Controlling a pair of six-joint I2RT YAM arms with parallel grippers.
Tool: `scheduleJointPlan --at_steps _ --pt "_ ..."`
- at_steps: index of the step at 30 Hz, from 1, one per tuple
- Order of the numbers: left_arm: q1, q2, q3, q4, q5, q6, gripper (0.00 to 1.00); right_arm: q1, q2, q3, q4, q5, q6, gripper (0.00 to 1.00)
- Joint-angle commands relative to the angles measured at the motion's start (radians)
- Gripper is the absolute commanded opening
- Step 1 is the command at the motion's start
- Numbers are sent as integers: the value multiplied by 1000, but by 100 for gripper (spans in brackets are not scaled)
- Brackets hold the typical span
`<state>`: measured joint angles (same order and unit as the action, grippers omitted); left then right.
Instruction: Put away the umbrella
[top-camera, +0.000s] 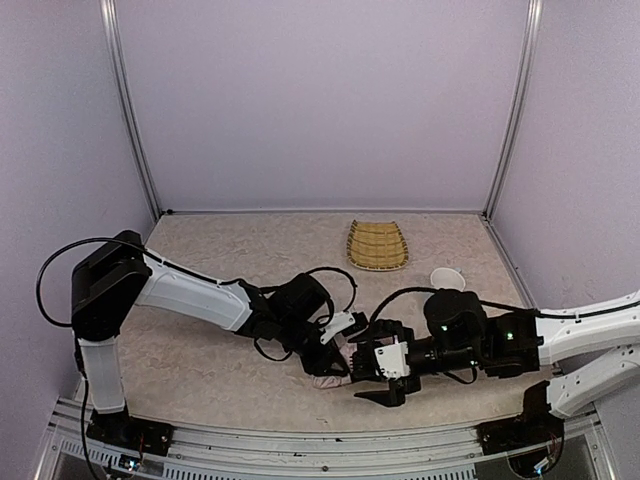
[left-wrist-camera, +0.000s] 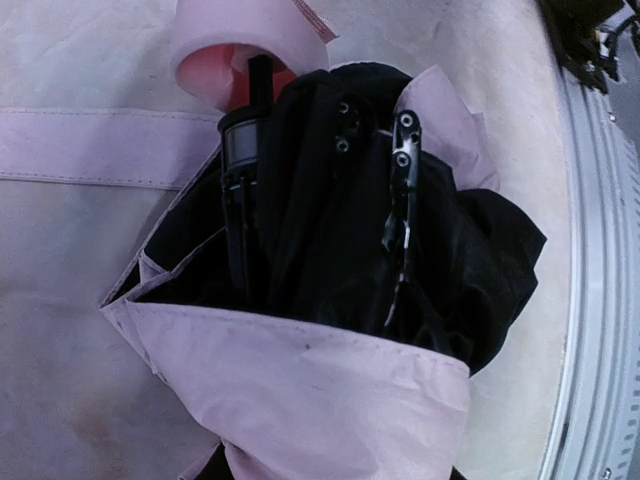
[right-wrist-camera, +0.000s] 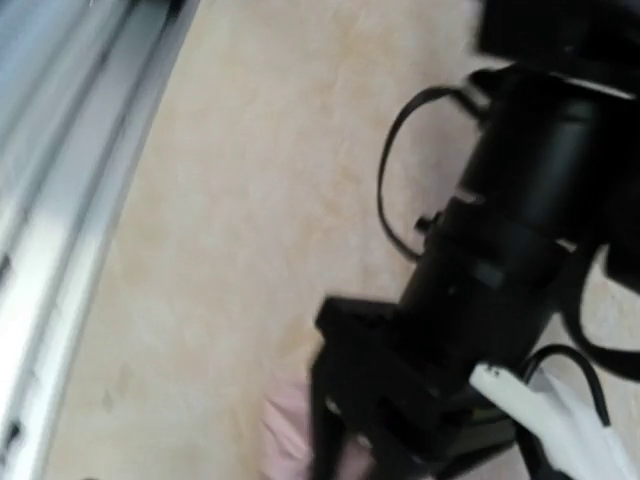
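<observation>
The umbrella (top-camera: 325, 378) lies folded on the table near the front edge, between my two grippers. In the left wrist view the umbrella (left-wrist-camera: 320, 370) fills the frame: pale-pink fabric, black lining, a black shaft (left-wrist-camera: 240, 220) and a pink handle (left-wrist-camera: 215, 65) at the top. My left gripper (top-camera: 336, 360) is down on it; the fabric hides the fingers, and it looks shut on the bundle. My right gripper (top-camera: 364, 375) is just right of the umbrella, open and empty. The blurred right wrist view shows the left wrist over a bit of pink fabric (right-wrist-camera: 290, 440).
A woven yellow tray (top-camera: 377, 245) lies at the back centre-right. A small white round cup (top-camera: 447, 278) stands right of it. The table's metal front rail (left-wrist-camera: 600, 300) runs close to the umbrella and also shows in the right wrist view (right-wrist-camera: 50, 200).
</observation>
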<state>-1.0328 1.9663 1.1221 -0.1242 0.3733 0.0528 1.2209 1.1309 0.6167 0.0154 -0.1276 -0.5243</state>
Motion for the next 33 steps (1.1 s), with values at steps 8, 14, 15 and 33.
scheduleJointPlan --at_steps 8,14,15,33 --pt "1 141 -60 -287 200 18 2 -32 280 39 -43 202 -320 95" --pt "10 149 -48 -305 205 44 7 -72 431 96 -35 184 -326 91" --pt "10 148 -46 -306 211 49 7 -82 460 103 -37 189 -318 88" --pt "121 -280 -386 459 232 -36 99 -131 619 219 -266 54 -148 18"
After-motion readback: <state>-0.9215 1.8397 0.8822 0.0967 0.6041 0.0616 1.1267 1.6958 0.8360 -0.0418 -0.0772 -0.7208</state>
